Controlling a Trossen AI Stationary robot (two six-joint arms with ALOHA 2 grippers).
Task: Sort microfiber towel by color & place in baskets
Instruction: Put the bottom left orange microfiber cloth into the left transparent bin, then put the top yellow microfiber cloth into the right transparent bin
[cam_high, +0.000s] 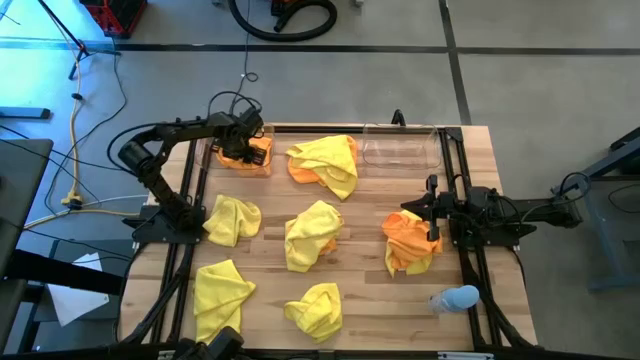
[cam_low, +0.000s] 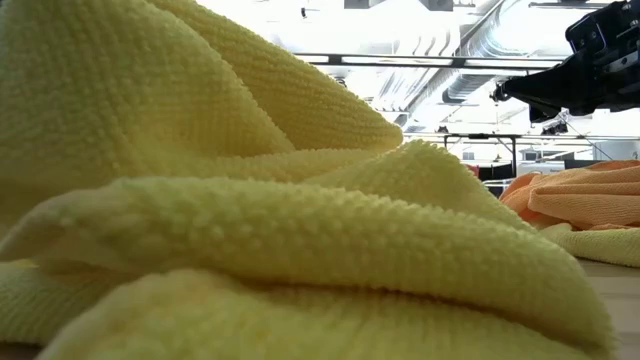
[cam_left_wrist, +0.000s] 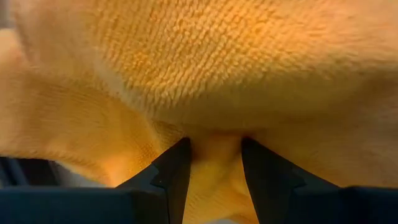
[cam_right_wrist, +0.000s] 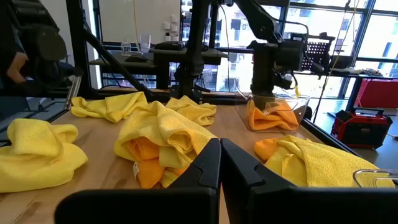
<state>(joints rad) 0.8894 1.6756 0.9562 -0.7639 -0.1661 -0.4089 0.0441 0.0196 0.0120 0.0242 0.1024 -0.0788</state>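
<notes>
My left gripper (cam_high: 245, 140) (cam_left_wrist: 214, 149) points down into the far-left clear basket (cam_high: 268, 168) (cam_right_wrist: 300, 118) and is part open at the orange towel (cam_high: 250, 155) (cam_right_wrist: 273, 116) lying in it. The second clear basket (cam_high: 400, 150) stands at the far edge with nothing in it. My right gripper (cam_high: 408, 212) (cam_right_wrist: 219, 152) is shut and hovers by the table's right side, just beyond an orange towel (cam_high: 410, 242) (cam_low: 590, 200) that partly overlaps a yellow one. A yellow-and-orange pile (cam_high: 325, 165) lies between the baskets. Several yellow towels (cam_high: 312, 235) are spread over the table. My left gripper has its two fingers apart at the orange towel (cam_left_wrist: 214, 158), coming from above and pointing down. The towel rests bunched inside the basket, with cloth filling the wrist view around the fingers.
A small pale blue rounded object (cam_high: 455, 298) lies near the table's right near corner. Black frame rails (cam_high: 185, 200) run along the left and right sides of the table. A yellow towel (cam_low: 250, 200) lies right in front of the low camera. Bare wood shows between the towels.
</notes>
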